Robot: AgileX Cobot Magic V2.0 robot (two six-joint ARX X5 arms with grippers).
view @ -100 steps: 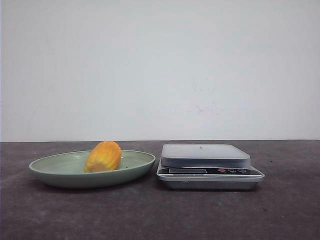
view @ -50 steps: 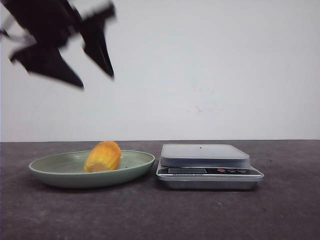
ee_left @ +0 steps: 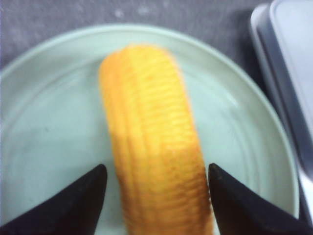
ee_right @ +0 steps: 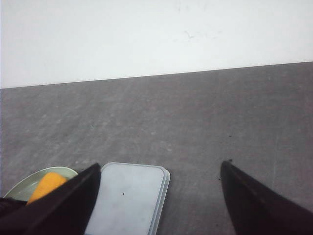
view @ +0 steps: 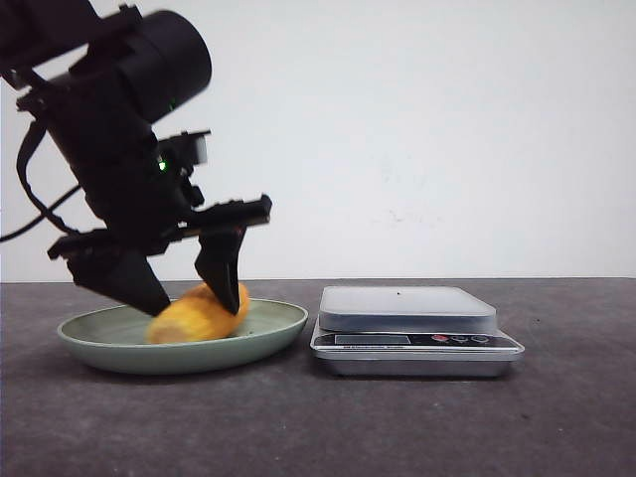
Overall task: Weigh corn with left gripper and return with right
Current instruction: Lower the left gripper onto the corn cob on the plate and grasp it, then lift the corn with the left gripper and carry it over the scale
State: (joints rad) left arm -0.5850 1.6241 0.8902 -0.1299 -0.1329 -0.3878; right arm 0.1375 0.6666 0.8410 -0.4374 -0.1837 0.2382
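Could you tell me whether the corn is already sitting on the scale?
No, the corn lies in the green plate, between the open left gripper's fingers.

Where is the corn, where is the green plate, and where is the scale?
corn (ee_left: 154, 147), left wrist view, on the middle of its ribbed side.
green plate (view: 283, 323), front view, on its rim nearest the scale.
scale (view: 407, 303), front view, on its grey weighing platform.
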